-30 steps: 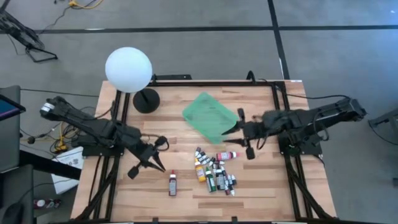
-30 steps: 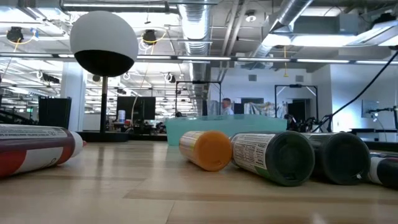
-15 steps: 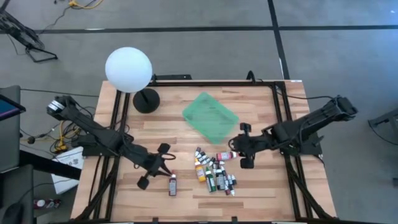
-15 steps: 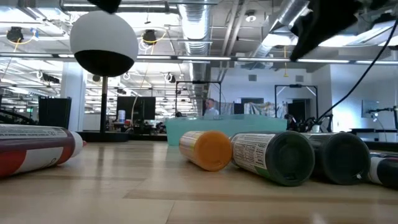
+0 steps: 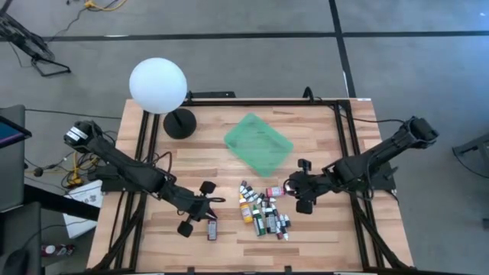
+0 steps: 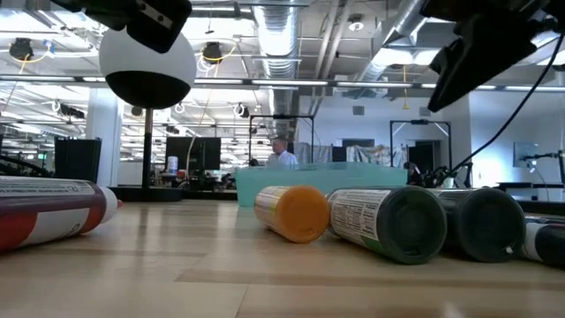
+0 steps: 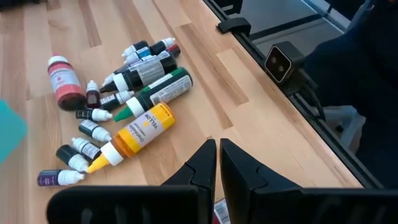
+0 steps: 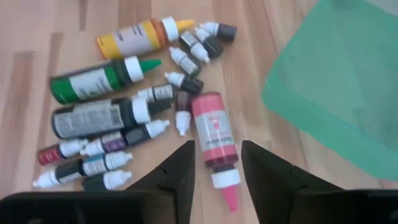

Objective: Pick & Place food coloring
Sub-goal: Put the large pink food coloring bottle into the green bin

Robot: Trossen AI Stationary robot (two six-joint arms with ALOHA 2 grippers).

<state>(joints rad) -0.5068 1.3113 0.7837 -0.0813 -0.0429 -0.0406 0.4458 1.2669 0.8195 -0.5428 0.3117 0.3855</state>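
Several small food coloring bottles [image 5: 263, 212] lie on their sides in a heap on the wooden table near its front edge. A pink bottle [image 8: 214, 134] lies at the heap's far edge. A lone dark red bottle [image 5: 212, 227] lies to the heap's left. My right gripper [image 8: 214, 163] hangs open above the pink bottle, one finger to each side of it, apart from it. My left gripper [image 7: 217, 158] is shut and hovers above the lone red bottle [image 7: 219, 210], pointing toward the heap. The green tray [image 5: 258, 143] lies flat behind the heap.
A lamp with a white globe [image 5: 157, 85] and a black base [image 5: 179, 122] stands at the far left of the table. A black frame rail [image 7: 261, 46] runs along the table's edges. In the low view a yellow bottle [image 6: 296, 212] and a green one [image 6: 388, 223] lie closest.
Both grippers have come down toward the table. My left gripper has moved toward the near edge and the right, ending over the lone red bottle. My right gripper has moved toward the near edge and the pink bottle and tipped further downward.
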